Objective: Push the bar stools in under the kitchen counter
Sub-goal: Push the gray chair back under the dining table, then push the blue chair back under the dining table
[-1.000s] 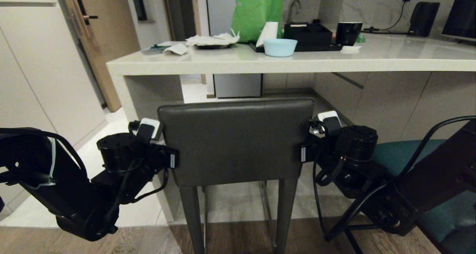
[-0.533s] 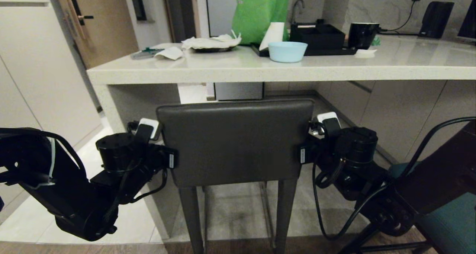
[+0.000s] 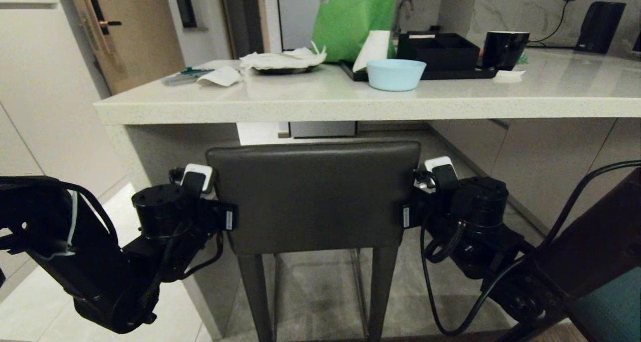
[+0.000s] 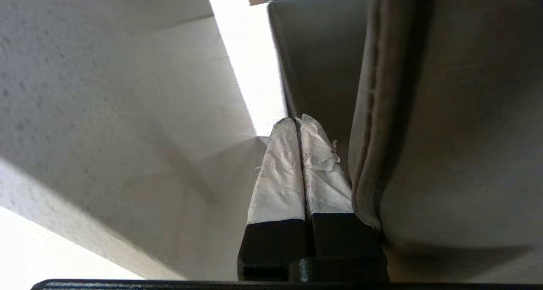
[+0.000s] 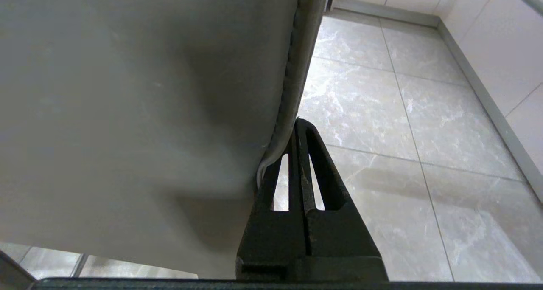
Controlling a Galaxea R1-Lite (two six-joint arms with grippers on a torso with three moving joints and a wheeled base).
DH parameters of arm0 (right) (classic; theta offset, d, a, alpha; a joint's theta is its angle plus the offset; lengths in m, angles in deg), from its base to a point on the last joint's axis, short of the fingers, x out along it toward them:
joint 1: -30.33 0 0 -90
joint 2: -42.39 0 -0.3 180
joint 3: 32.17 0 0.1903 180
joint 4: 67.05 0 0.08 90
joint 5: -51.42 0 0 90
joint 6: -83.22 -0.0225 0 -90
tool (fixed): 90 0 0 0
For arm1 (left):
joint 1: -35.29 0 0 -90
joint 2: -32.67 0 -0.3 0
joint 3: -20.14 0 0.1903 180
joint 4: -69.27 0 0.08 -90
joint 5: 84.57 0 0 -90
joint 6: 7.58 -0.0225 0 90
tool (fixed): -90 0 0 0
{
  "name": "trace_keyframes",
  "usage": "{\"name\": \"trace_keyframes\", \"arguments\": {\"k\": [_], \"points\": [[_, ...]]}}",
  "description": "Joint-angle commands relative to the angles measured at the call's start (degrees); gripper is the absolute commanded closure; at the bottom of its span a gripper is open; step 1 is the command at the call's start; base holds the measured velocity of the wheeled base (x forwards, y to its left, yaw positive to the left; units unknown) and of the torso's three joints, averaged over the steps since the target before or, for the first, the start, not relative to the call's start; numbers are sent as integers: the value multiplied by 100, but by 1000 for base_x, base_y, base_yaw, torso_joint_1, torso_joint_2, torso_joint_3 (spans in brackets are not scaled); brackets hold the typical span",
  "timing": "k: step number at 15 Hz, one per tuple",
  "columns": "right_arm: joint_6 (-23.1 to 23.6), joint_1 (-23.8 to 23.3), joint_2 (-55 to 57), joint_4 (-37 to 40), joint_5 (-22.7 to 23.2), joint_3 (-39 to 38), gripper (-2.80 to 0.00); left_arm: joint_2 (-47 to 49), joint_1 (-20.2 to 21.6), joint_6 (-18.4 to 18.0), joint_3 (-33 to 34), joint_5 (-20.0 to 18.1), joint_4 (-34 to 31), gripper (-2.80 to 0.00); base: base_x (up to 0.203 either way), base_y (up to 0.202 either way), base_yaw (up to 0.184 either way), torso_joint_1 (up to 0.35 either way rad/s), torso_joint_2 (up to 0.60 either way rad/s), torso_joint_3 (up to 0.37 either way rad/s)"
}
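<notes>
Pushing the grey stool (image 3: 313, 197) in: its square back stands just short of the surface (image 3: 350, 101) edge, seat and legs look partly under the slab already, back not yet tucked. I'd call this stool most of the way home. Teal stool (image 3: 608, 309) is at the far right behind the right arm, only a corner of it in frame, apparently not under the surface yet, so that one's still to do

Left hand (image 4: 300, 167): fingers pressed together, nothing between them, lying alongside the left edge of the stool back, outer finger right against the piping seam. Right hand (image 5: 299, 154): same story, shut on nothing, fingers flush against the right edge of the back. So the two hands bracket the back from either side rather than clamp it; contact is along the side edges, not a grip

Bowl (image 3: 395, 74), black tray (image 3: 440, 51) and green bag (image 3: 353, 16) sit on the surface, clear of the stool
</notes>
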Motion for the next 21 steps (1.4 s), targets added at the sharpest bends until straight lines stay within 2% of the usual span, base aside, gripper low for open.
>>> {"name": "trace_keyframes", "arguments": {"k": [1, 3, 8, 11, 15, 17, 19, 21], "points": [[7, 2, -185, -57, -19, -101, 0, -187, 0, 14, 214, 3, 223, 0, 0, 0, 0, 0, 0, 0], [-6, -144, -336, -61, -20, -318, 0, -221, 130, 14, 290, -33, 711, 0, 0, 0, 0, 0, 0, 0], [-6, -943, -835, -12, -11, -651, 0, -349, 729, 32, 315, -16, 891, 0, 0, 0, 0, 0, 0, 0], [-10, -997, -1132, -4, -21, -1055, 0, -644, 711, 133, 846, -38, 892, 0, 0, 0, 0, 0, 0, 0], [33, -977, -2215, 128, -135, -1609, 0, -1667, 626, 288, 1718, -32, 892, 0, 0, 0, 0, 0, 0, 0], [45, -994, -3166, 539, -197, -1794, 0, -2374, 623, 313, 2241, -8, 892, 0, 0, 0, 0, 0, 0, 0], [56, -1093, -4195, 1320, -303, -1902, 0, -3122, 666, 321, 2519, 43, 780, 0, 0, 0, 0, 0, 0, 0], [130, -1381, -5187, 2107, -368, -1946, 0, -4144, 723, 324, 2616, 202, 203, 0, 0, 0, 0, 0, 0, 0]]}}
